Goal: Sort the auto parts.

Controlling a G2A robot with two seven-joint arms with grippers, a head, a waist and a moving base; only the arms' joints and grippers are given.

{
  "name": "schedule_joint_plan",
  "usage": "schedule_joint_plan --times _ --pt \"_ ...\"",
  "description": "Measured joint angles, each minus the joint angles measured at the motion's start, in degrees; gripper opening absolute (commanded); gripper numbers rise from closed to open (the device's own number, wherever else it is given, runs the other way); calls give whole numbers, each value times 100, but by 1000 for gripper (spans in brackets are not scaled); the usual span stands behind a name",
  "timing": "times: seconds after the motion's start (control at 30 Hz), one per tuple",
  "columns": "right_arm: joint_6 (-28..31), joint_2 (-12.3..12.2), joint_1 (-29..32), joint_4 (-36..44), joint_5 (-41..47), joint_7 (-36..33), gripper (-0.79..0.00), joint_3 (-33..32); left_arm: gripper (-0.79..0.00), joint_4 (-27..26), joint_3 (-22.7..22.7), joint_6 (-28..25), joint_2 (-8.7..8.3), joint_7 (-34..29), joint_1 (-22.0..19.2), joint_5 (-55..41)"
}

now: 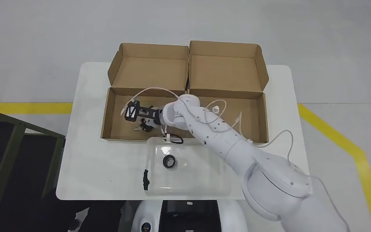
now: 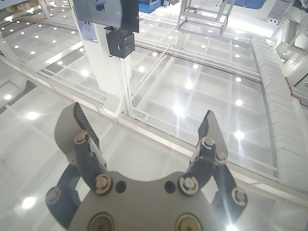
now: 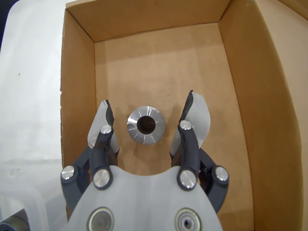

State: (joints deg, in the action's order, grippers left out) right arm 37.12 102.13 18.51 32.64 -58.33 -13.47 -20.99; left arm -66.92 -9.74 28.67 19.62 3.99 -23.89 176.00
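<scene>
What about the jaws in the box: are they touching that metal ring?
Apart. The right wrist view shows bare cardboard between the metal ring and both open jaws.

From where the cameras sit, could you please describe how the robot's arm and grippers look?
The right arm is glossy white and rounded, with thin pale cables looping alongside. The right gripper and left gripper match: grey curved finger shells, black ribbed pads, dark linkages with metal rivets.

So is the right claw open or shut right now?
Open: the right claw straddles the metal part, with a visible gap on both sides.
</scene>
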Motion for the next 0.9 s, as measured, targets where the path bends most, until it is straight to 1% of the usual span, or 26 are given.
schedule_joint_plan --times 0.23,0.37,0.43,0.5,0.57,0.7,0.77,0.83,0.9 --pt "77 -47 -70 366 -261 131 -206 -133 0 0 0 0 0 0 0 0" --pt "167 -144 4 688 -303 52 -200 -275 0 0 0 0 0 0 0 0" --pt "197 -217 84 921 -329 -40 -185 -363 0 0 0 0 0 0 0 0" --pt "221 -309 174 1205 -366 -169 -160 -473 0 0 0 0 0 0 0 0" --pt "232 -403 270 1508 -405 -315 -108 -585 0 0 0 0 0 0 0 0" --pt "214 -683 619 2387 -488 -851 -22 -939 0 0 0 0 0 0 0 0" --pt "216 -824 845 2845 -524 -1152 -3 -1121 0 0 0 0 0 0 0 0" --pt "236 -993 1162 3430 -562 -1516 -6 -1350 0 0 0 0 0 0 0 0" --pt "327 -1165 1506 4021 -609 -1829 -58 -1612 0 0 0 0 0 0 0 0"
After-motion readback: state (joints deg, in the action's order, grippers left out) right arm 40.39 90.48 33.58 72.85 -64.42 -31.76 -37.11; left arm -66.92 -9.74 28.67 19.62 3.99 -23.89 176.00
